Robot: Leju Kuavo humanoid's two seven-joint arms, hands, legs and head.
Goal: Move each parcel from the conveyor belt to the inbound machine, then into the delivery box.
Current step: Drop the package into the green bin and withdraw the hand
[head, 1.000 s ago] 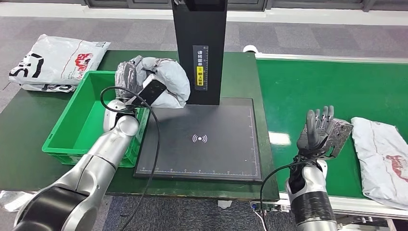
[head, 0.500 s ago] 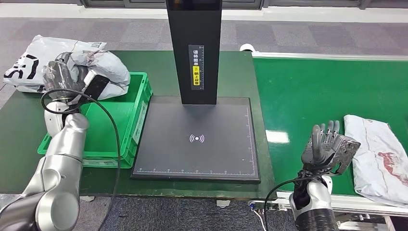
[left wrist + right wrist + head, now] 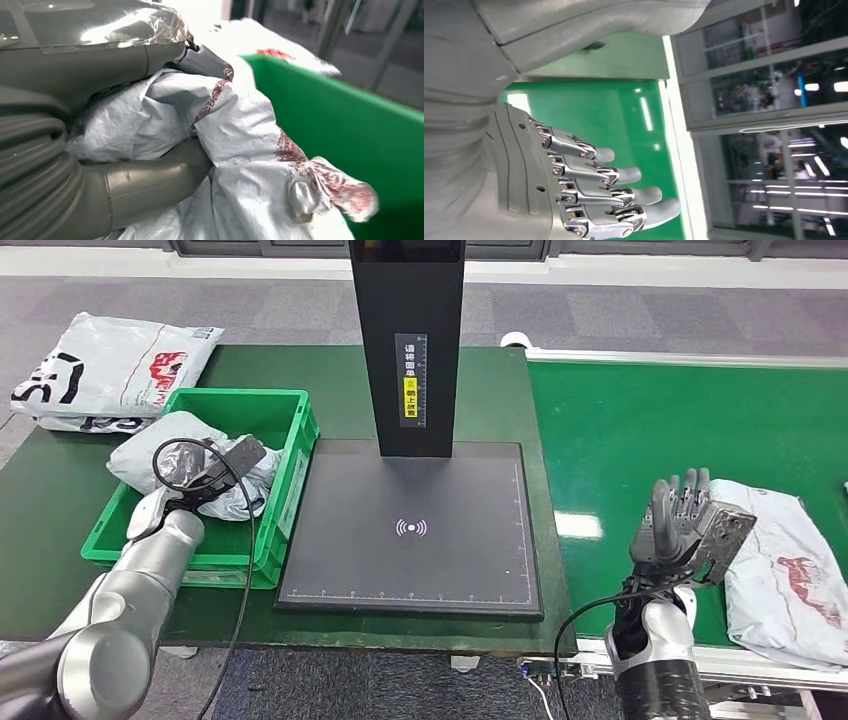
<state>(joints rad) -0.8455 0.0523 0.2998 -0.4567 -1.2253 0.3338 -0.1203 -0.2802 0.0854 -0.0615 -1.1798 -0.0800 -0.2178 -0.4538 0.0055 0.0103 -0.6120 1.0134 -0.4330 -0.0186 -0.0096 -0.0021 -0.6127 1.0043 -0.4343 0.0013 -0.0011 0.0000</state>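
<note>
Right robot hand (image 3: 688, 523) is held upright at the near right, above the near edge of the green conveyor belt (image 3: 680, 420), fingers (image 3: 624, 175) straight and apart, nothing grasped. Just right of it a white parcel with red print (image 3: 790, 565) is seen lying flat on the belt, not touched by the hand.

At near left the silver left arm is extended into the green delivery box (image 3: 285, 455). Left robot hand (image 3: 215, 468) is clenched around a crumpled grey parcel (image 3: 165, 445); in the left wrist view the thumb (image 3: 150, 180) is pressed under the grey wrapping (image 3: 240, 135) with fingers over the top, green box wall behind. The parcel is positioned inside the box at its left side, part of it lapping over the left rim; whether it rests on the box floor cannot be told.

The black scanning plate of the inbound machine (image 3: 415, 525) is set on the dark green worktop (image 3: 50, 500) between box and belt, with its black column (image 3: 405, 340) rising at the far edge.

Another white parcel (image 3: 110, 365) is laid on the worktop at far left, beyond the box.
</note>
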